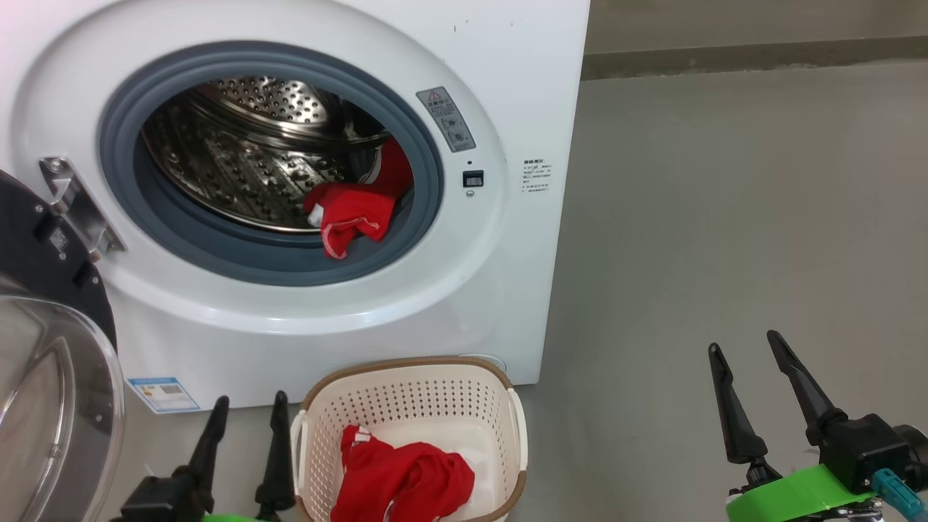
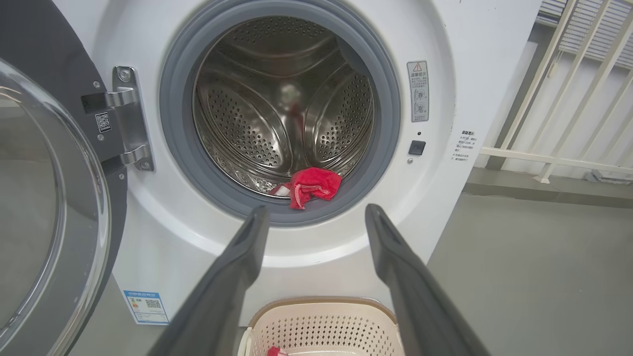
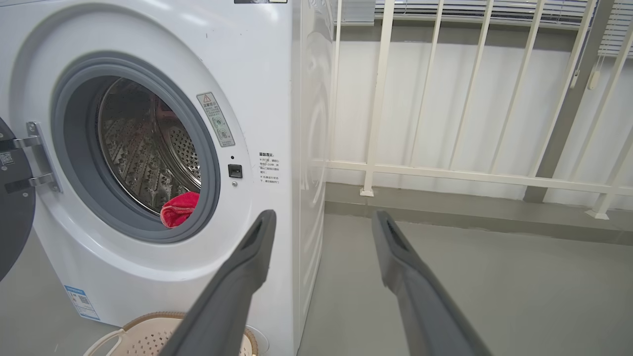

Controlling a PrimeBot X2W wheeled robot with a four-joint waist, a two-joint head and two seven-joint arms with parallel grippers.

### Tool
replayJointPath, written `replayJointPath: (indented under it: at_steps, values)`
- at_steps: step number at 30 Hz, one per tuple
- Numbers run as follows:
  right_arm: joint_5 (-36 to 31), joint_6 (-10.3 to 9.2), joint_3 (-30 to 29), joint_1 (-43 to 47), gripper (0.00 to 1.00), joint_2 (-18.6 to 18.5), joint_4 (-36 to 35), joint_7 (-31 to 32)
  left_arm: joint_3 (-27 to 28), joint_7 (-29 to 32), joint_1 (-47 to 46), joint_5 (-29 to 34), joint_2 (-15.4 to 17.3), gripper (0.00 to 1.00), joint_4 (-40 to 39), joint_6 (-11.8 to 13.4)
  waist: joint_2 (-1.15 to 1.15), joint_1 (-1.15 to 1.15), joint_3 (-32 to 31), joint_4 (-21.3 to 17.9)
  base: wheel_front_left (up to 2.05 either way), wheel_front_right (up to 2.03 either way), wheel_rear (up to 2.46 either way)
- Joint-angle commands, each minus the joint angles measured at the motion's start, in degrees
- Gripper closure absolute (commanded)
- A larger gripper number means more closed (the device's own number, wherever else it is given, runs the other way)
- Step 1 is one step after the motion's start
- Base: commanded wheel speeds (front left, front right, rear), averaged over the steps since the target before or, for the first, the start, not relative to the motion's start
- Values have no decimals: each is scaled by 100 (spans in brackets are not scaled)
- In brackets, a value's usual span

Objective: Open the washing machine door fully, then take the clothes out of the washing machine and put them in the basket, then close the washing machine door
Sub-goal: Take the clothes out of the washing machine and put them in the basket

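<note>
Head view, as I read it from the remote station: the washing machine takes up the upper left, a white front-loader whose steel drum lies exposed inside its grey gasket. The washing machine door, black-rimmed with a bulging glass bowl, stands swung wide on its hinge at the machine's left side, away from the opening. The basket, cream with a brown rim, sits on the floor just before the machine's front, below the right half of the opening. Part of the clothes, a crumpled red garment, lies in the basket; a second red garment with white trim rests at the lower right of the drum mouth, draped onto the gasket lip. My left gripper hovers before the machine's lower panel, just left of the basket, fingers spread wide and holding nothing. My right gripper hangs over the floor well to the right of the machine, likewise spread wide and empty. A small blue label marks the machine's lower left corner.
</note>
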Motion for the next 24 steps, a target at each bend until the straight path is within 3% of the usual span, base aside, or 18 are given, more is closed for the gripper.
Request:
replayJointPath:
  at_steps: [1,7,24]
  values:
    - [-8,26,160,-113,0,-50,-183,-37,227,-70,-306,-28,100,0,-101,56,0,0,69,-22,0,0,0]
    - [-26,26,186,-211,0,-50,-286,-37,302,-70,-694,-46,120,0,-8,104,0,0,411,-78,0,0,0]
    - [-33,26,316,-803,0,-50,-593,-37,282,-70,-2597,45,391,0,601,-64,0,0,1794,-239,0,0,0]
